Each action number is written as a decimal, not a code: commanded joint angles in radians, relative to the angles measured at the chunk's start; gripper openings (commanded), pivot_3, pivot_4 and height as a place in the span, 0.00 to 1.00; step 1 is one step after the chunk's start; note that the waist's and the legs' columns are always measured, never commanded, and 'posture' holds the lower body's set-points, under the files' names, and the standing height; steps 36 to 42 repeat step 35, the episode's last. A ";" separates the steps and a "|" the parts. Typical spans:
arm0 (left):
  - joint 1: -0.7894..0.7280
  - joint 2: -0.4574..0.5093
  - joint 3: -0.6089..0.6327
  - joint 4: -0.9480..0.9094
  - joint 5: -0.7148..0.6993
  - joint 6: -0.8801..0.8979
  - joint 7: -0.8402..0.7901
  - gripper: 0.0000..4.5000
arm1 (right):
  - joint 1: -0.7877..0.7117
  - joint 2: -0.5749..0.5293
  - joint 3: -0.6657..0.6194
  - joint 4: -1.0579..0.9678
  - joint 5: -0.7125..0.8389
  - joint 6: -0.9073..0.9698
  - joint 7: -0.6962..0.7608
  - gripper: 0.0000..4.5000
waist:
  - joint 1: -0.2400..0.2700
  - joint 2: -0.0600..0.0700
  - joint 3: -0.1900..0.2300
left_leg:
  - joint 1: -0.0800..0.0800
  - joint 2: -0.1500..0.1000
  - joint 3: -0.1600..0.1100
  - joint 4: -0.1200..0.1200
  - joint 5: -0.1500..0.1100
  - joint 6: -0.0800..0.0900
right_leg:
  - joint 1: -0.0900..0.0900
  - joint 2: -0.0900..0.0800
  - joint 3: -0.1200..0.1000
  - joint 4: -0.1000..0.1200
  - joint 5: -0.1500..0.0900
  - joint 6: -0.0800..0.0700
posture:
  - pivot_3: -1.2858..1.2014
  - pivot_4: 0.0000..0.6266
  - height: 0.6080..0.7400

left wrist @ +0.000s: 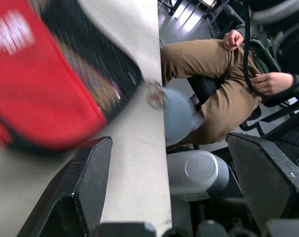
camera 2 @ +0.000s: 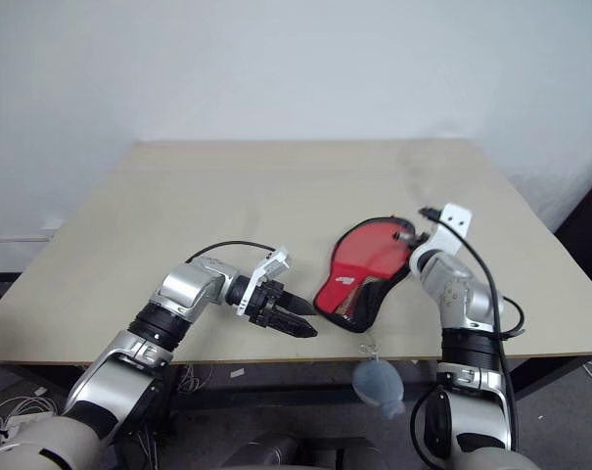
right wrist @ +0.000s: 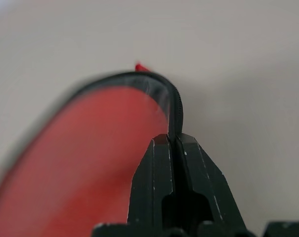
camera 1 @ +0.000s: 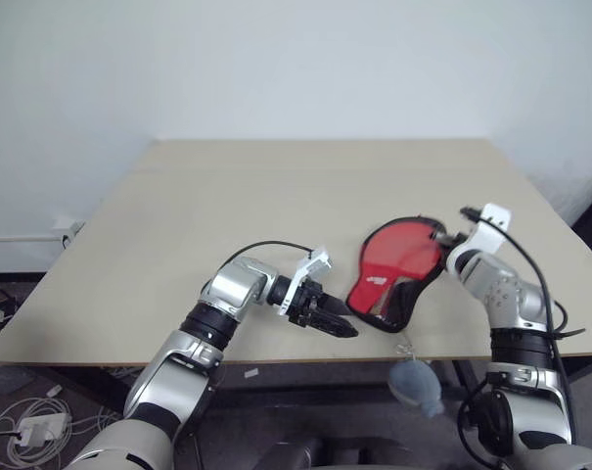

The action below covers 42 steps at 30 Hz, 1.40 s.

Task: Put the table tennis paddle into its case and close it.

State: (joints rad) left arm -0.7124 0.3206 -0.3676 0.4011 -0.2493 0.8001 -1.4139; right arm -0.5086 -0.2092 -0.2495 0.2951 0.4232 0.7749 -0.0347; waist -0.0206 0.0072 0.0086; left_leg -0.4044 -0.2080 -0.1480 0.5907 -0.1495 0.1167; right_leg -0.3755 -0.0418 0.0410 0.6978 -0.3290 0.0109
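The case (camera 1: 382, 277), red with a white logo, black edging and a black mesh pocket, lies on the table near the front right edge. My right gripper (right wrist: 175, 140) is shut on the black zip edge of the case (right wrist: 90, 148) at its far, wide end (camera 1: 438, 238). My left gripper (camera 1: 340, 321) is open just left of the case's narrow end, by the table's front edge; its fingers (left wrist: 75, 187) stand wide apart with nothing between them. The table tennis paddle is hidden; I cannot tell it apart from the red of the case.
A small grey soft lump (camera 1: 416, 384) hangs off the table's front edge on a ring below the case. The beige table (camera 1: 276, 196) stretches bare to the left and back. A seated person (left wrist: 213, 74) shows beyond the table edge. Cables (camera 1: 26, 421) lie on the floor at the left.
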 commanded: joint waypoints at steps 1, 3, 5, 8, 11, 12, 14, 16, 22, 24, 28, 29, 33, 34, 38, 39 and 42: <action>-0.007 0.009 0.025 -0.040 -0.027 -0.006 0.012 0.87 | 0.000 0.011 0.025 0.015 -0.021 -0.001 0.033 0.00 | -0.006 0.001 0.000 | 0.000 0.000 0.000 0.000 0.000 0.000 | 0.000 0.000 0.000 0.000 0.000 0.000 | 0.52 0.00 1.00; -0.006 0.012 0.026 -0.045 -0.033 -0.002 0.017 0.87 | 0.009 0.006 0.031 0.010 -0.036 -0.011 0.042 0.11 | -0.005 0.001 0.000 | 0.003 0.001 0.000 -0.001 0.000 0.000 | 0.003 0.002 0.001 -0.001 0.000 0.000 | 0.52 0.00 1.00; -0.009 0.014 0.029 -0.047 -0.038 0.001 0.019 0.87 | 0.013 0.005 0.030 -0.002 -0.047 -0.019 0.049 0.23 | -0.005 0.001 0.000 | 0.004 0.001 0.000 -0.001 0.000 0.000 | 0.004 0.002 0.001 -0.001 0.000 0.000 | 0.52 0.00 1.00; -0.023 0.015 0.034 -0.026 -0.031 -0.023 0.033 0.87 | 0.017 -0.001 0.029 -0.043 -0.068 -0.040 0.044 0.46 | -0.005 0.001 0.000 | 0.004 0.002 0.000 -0.001 0.000 0.000 | 0.004 0.002 0.001 -0.001 0.000 0.000 | 0.52 0.00 1.00; -0.060 0.009 0.064 0.024 -0.029 -0.052 0.063 0.87 | 0.042 -0.017 0.042 -0.137 -0.090 -0.054 0.044 0.69 | -0.001 0.001 0.000 | 0.004 0.002 0.000 -0.001 0.000 0.000 | 0.004 0.002 0.001 -0.001 0.000 0.000 | 0.52 0.00 1.00; -0.078 0.010 0.079 0.048 -0.029 -0.066 0.073 0.87 | 0.058 -0.023 0.043 -0.196 -0.088 -0.057 0.052 0.75 | 0.001 0.001 0.000 | 0.004 0.002 0.000 -0.001 0.000 0.000 | 0.004 0.002 0.001 -0.001 0.000 0.000 | 0.52 0.00 1.00; -0.107 0.014 0.102 0.093 -0.027 -0.092 0.084 0.87 | 0.088 -0.037 0.049 -0.296 -0.087 -0.065 0.072 0.75 | 0.001 0.002 0.001 | 0.003 0.002 0.000 0.000 0.000 0.000 | 0.004 0.002 0.000 -0.001 0.000 0.000 | 0.52 0.00 1.00; -0.135 0.024 0.125 0.148 -0.021 -0.125 0.090 0.87 | 0.130 -0.065 0.063 -0.405 -0.081 -0.062 0.113 0.75 | 0.002 0.001 0.001 | 0.003 0.002 0.000 0.000 0.000 0.000 | 0.004 0.002 0.000 -0.001 0.000 0.000 | 0.52 0.00 1.00; -0.191 0.059 0.180 0.307 0.013 -0.289 0.103 0.87 | 0.338 -0.187 0.055 -0.765 0.141 0.062 0.363 0.75 | 0.008 0.000 0.002 | 0.001 0.002 -0.001 0.000 -0.003 0.004 | 0.003 0.001 -0.001 -0.003 0.000 0.000 | 0.52 0.00 1.00; -0.205 0.063 0.185 0.371 0.032 -0.335 0.112 0.87 | 0.385 -0.211 0.066 -0.797 0.196 0.120 0.406 0.75 | 0.013 -0.001 0.002 | 0.000 0.003 -0.001 0.001 -0.006 0.008 | 0.003 0.001 -0.002 -0.003 0.000 0.000 | 0.52 0.00 1.00; -0.229 0.087 0.195 0.475 0.067 -0.393 0.127 0.87 | 0.415 -0.212 0.145 -0.805 0.183 0.140 0.414 0.75 | 0.022 -0.002 0.003 | -0.002 0.003 -0.001 0.004 -0.007 0.010 | 0.001 0.001 -0.002 -0.003 0.000 0.000 | 0.52 0.00 1.00; -0.227 0.090 0.202 0.486 0.068 -0.390 0.137 0.87 | 0.415 -0.204 0.155 -0.798 0.177 0.140 0.407 0.75 | 0.024 -0.003 0.004 | -0.003 0.003 -0.001 0.004 -0.007 0.010 | 0.000 0.001 -0.002 -0.003 0.000 0.000 | 0.52 0.00 1.00; -0.186 0.109 0.210 0.467 0.080 -0.368 0.132 0.87 | 0.398 -0.164 0.183 -0.765 0.161 0.146 0.368 0.75 | 0.031 -0.005 0.005 | -0.006 0.002 -0.001 0.005 -0.006 0.010 | -0.001 0.001 -0.003 -0.003 0.001 0.000 | 0.52 0.00 1.00; -0.174 0.112 0.205 0.457 0.086 -0.367 0.130 0.87 | 0.392 -0.157 0.187 -0.758 0.158 0.145 0.366 0.75 | 0.033 -0.005 0.005 | -0.006 0.002 0.000 0.006 -0.006 0.010 | -0.001 0.001 -0.002 -0.003 0.001 0.000 | 0.52 0.00 1.00; -0.165 0.114 0.200 0.451 0.092 -0.369 0.130 0.87 | 0.387 -0.154 0.193 -0.750 0.154 0.142 0.367 0.75 | 0.033 -0.005 0.005 | -0.006 0.002 0.000 0.006 -0.006 0.009 | -0.001 0.001 -0.002 -0.003 0.001 0.000 | 0.52 0.00 1.00; -0.165 0.114 0.200 0.451 0.092 -0.369 0.130 0.87 | 0.387 -0.154 0.193 -0.750 0.154 0.142 0.367 0.75 | 0.033 -0.005 0.005 | -0.006 0.002 0.000 0.006 -0.006 0.009 | -0.001 0.001 -0.002 -0.003 0.001 0.000 | 0.52 0.00 1.00; -0.165 0.114 0.200 0.451 0.092 -0.369 0.130 0.87 | 0.387 -0.154 0.193 -0.750 0.154 0.142 0.367 0.75 | 0.033 -0.005 0.005 | -0.006 0.002 0.000 0.006 -0.006 0.009 | -0.001 0.001 -0.002 -0.003 0.001 0.000 | 0.52 0.00 1.00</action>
